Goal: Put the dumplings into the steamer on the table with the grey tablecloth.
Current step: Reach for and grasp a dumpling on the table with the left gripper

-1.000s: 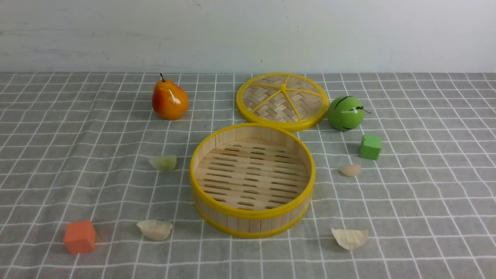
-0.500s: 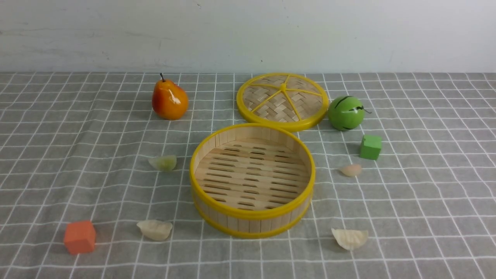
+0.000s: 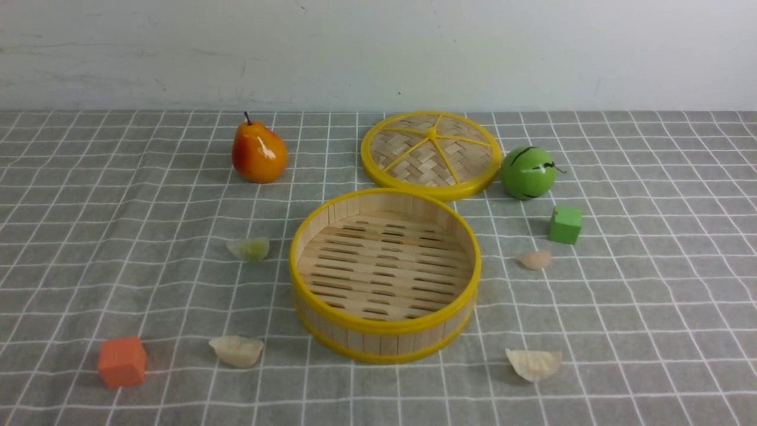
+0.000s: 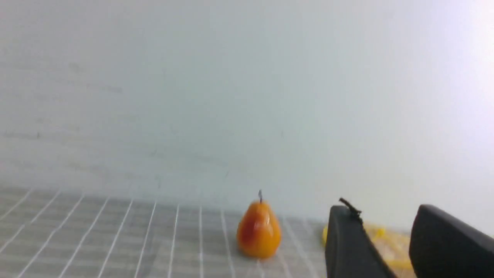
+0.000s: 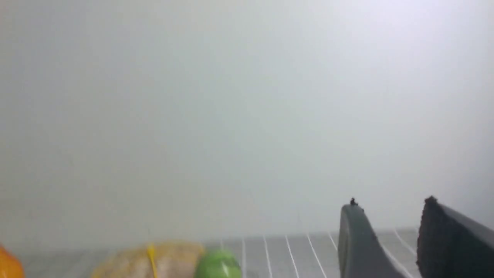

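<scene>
Currently steamer (image 3: 384,342) upright, mouth up; dumplings (image 3: 236,350) lie long-axis left-right; left pincer (image 4: 382,216), right pincer (image 5: 389,210) agape, empty.

Four dumplings (image 3: 236,350) are in view: that cream one, a second cream dumpling (image 3: 534,363), one greenish dumpling (image 3: 249,248) and one pinkish dumpling (image 3: 536,259). There is one steamer (image 3: 384,340) and one lid (image 3: 430,152). There are two cubes, one orange cube (image 3: 122,361) and one green cube (image 3: 565,224). There is one pear (image 3: 258,152) and one green ball (image 3: 527,172).
</scene>
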Robot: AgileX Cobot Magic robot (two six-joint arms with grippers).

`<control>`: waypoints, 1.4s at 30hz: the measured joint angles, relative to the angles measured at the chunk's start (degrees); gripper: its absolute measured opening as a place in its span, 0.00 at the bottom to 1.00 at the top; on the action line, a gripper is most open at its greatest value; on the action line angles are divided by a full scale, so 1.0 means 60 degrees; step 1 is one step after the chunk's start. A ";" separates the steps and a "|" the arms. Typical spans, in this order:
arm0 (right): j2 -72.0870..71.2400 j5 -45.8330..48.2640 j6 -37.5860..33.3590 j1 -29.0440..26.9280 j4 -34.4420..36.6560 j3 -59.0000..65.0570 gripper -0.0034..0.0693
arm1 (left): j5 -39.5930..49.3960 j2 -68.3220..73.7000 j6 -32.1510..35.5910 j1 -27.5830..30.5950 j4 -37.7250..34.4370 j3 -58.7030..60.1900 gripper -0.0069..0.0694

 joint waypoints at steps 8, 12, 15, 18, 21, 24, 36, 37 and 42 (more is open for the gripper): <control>0.0000 -0.1799 0.1805 0.0000 0.0560 -0.0084 0.33 | -0.2657 0.0000 -0.2434 0.0000 -0.0316 -0.0089 0.38; 0.0000 -0.0548 0.1803 0.0000 0.0639 -0.1118 0.13 | -0.1356 0.0029 -0.2739 0.0000 -0.0387 -0.1488 0.22; 0.0278 0.1081 0.1578 0.0000 0.0648 -0.2392 0.03 | 0.0084 0.0943 -0.2514 0.0000 -0.0399 -0.3051 0.07; 0.1226 0.3126 0.1109 0.0000 0.0524 -0.3452 0.04 | 0.1142 0.2513 -0.1997 0.0000 -0.0399 -0.4077 0.07; 0.2131 0.4915 0.0661 0.0000 0.0265 -0.3867 0.04 | 0.1822 0.4268 -0.1665 0.0000 -0.0399 -0.4526 0.07; 0.3222 0.6705 0.0282 0.0000 0.0060 -0.3912 0.04 | 0.3525 0.6253 -0.1656 0.0000 -0.0482 -0.5192 0.07; 0.5532 0.9627 -0.2877 0.1243 0.2230 -0.3887 0.04 | 0.8082 1.2278 0.0866 0.0000 -0.2909 -0.9321 0.07; 0.5590 0.9469 -0.3074 0.1292 0.2418 -0.3887 0.04 | 0.8256 1.2623 0.1057 0.0000 -0.3100 -0.9614 0.07; 0.5736 0.8654 -0.3603 0.1316 0.2972 -0.3887 0.04 | 0.9160 1.4664 0.1856 -0.0009 -0.3315 -1.1560 0.16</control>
